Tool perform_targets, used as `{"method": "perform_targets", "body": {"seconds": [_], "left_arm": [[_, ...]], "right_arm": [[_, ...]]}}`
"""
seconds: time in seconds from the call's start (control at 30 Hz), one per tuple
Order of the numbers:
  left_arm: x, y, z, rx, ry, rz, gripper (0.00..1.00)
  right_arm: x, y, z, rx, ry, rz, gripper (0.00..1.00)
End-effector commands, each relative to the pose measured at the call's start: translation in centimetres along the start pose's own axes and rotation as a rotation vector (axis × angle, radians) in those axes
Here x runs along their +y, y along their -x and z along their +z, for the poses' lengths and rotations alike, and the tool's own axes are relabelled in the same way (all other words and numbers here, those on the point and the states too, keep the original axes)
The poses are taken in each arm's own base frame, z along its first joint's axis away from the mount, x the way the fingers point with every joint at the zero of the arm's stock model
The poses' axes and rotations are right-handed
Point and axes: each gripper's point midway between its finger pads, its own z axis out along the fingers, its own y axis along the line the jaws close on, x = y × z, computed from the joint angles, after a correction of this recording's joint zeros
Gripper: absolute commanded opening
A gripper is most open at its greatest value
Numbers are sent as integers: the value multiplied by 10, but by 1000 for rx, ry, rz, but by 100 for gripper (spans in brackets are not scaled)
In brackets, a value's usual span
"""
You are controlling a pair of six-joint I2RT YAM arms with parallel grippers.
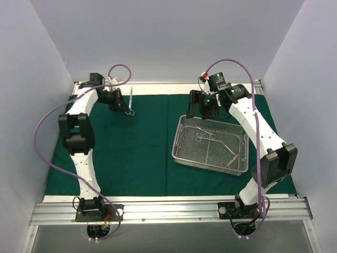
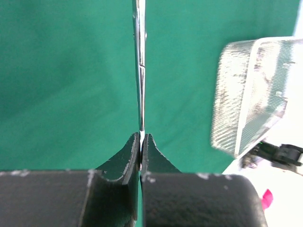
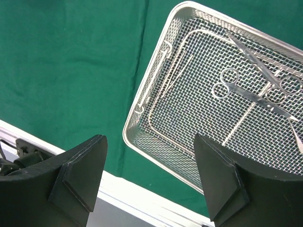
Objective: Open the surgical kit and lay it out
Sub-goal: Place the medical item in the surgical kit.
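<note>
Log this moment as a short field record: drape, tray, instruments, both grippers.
drape: dark green drape, spread open over the table
tray: wire-mesh tray, uncovered, resting on the drape's right half, set askew
in tray: several ring-handled tray instruments lying on the mesh
left gripper: left gripper shut on a thin steel held instrument, above the drape's far left part
right gripper: right gripper open, holding nothing, above the tray's far edge
</note>
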Motion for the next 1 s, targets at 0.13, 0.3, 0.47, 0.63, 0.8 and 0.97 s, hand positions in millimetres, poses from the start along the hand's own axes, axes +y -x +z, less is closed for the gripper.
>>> {"method": "perform_targets", "body": {"seconds": [0.13,0.3,0.47,0.63,0.8,0.97], "left_arm": [[-88,11,84,33,-270,-13,2],[-99,12,110,46,-387,-83,2],[-89,7,121,51,-391,-156,2],[-88,9,128,45,-369,-189,2],[-83,2,139,71,-348,-209,2],[-71,-8,147,102,-288,-227,3]], "right_arm": [[-26,14,-17,-44,-68,38,74],[-41,12,-21,-42,-104,81,74],[-45,11,-25,-56,-123,108,74],[-48,6,-22,-56,-123,132,74],[-49,5,-22,-57,-129,140,74],[-51,0,-21,-50,-133,146,74]]}}
